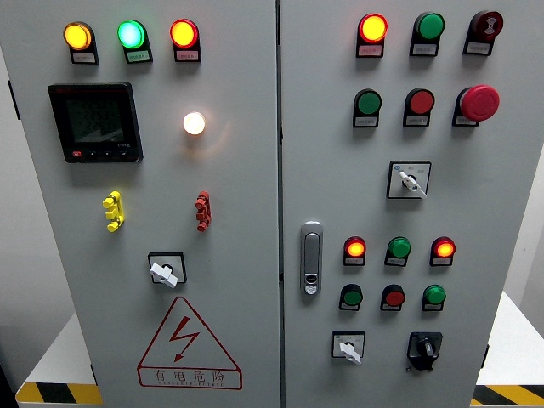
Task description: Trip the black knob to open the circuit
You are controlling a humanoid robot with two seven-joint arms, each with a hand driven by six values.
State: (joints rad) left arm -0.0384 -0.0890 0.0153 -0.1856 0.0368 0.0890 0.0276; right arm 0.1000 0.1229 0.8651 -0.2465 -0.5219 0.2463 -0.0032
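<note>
The black knob point(424, 348) is a rotary switch at the lower right of the right cabinet door point(493, 195). Its pointer stands roughly upright, tilted slightly left. A white rotary switch point(348, 348) sits just to its left. Neither of my hands shows in the head view.
Lit lamps, red and green push buttons and a red mushroom stop button point(479, 103) fill the right door. A metal door handle point(312, 257) sits by the seam. The left door carries a meter point(95, 122), yellow point(113, 211) and red point(202, 211) terminals, a white switch point(164, 272) and a warning triangle point(189, 345).
</note>
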